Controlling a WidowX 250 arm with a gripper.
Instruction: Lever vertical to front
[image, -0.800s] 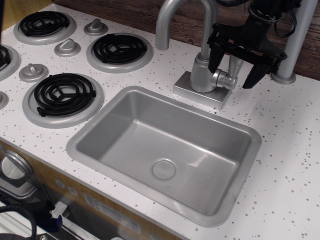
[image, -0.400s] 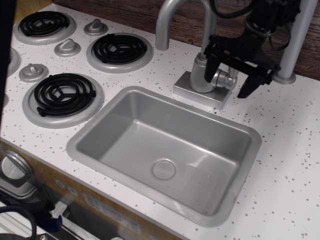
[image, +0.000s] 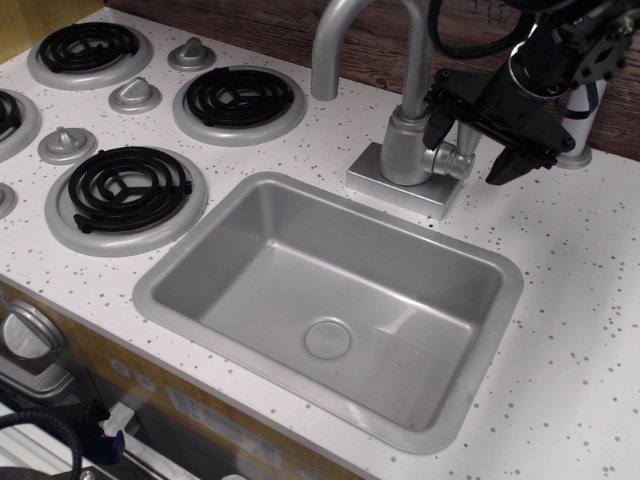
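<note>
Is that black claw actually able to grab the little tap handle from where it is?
Probably yes: the gripper hangs open right over the lever, one finger either side, nothing between them. The spout stands clear to the left.

I'm seeing the lever (image: 462, 140) as a small matte silver-grey paddle sitting on a short round stub, sticking out of the right side of the faucet base (image: 405, 178). It's standing roughly upright, its upper part hiding behind the black gripper (image: 475, 132).
</note>
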